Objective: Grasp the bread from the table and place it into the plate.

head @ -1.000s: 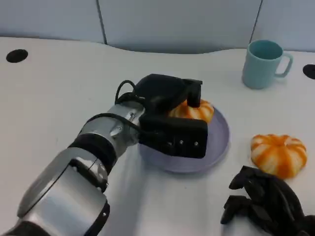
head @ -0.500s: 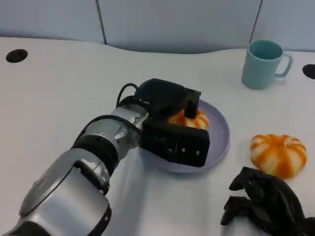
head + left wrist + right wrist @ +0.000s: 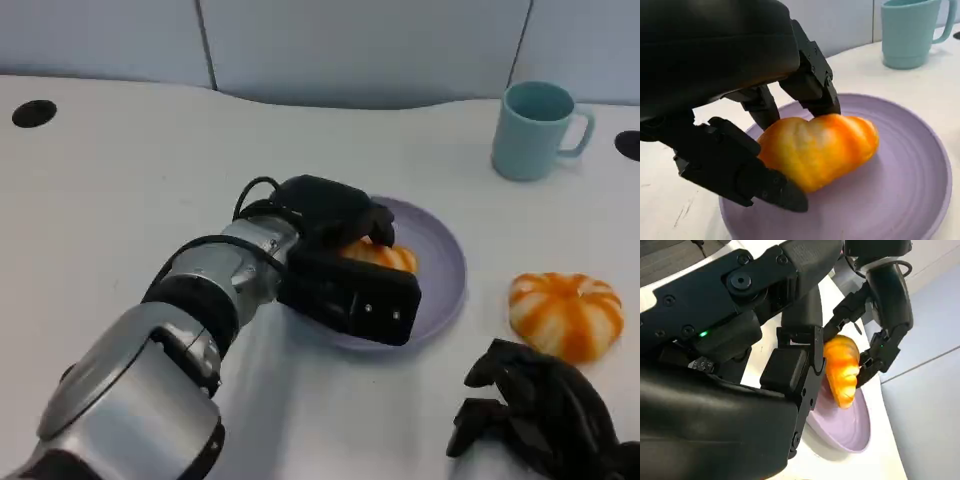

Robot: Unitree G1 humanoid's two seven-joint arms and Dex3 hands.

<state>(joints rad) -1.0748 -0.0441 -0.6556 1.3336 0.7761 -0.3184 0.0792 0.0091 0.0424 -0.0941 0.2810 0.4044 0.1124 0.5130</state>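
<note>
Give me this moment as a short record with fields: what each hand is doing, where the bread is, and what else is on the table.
left hand: releases the bread, low over the plate
bread contact: seems to rest on the plate in the left wrist view
right hand: on the table near the robot, fingers curled, holds nothing
second bread: on the table, beside the plate
mug: teal, upright, beyond the plate

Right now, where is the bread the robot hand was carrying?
In the head view the bread sits centre, released by the left robot hand onto the purple plate.
</note>
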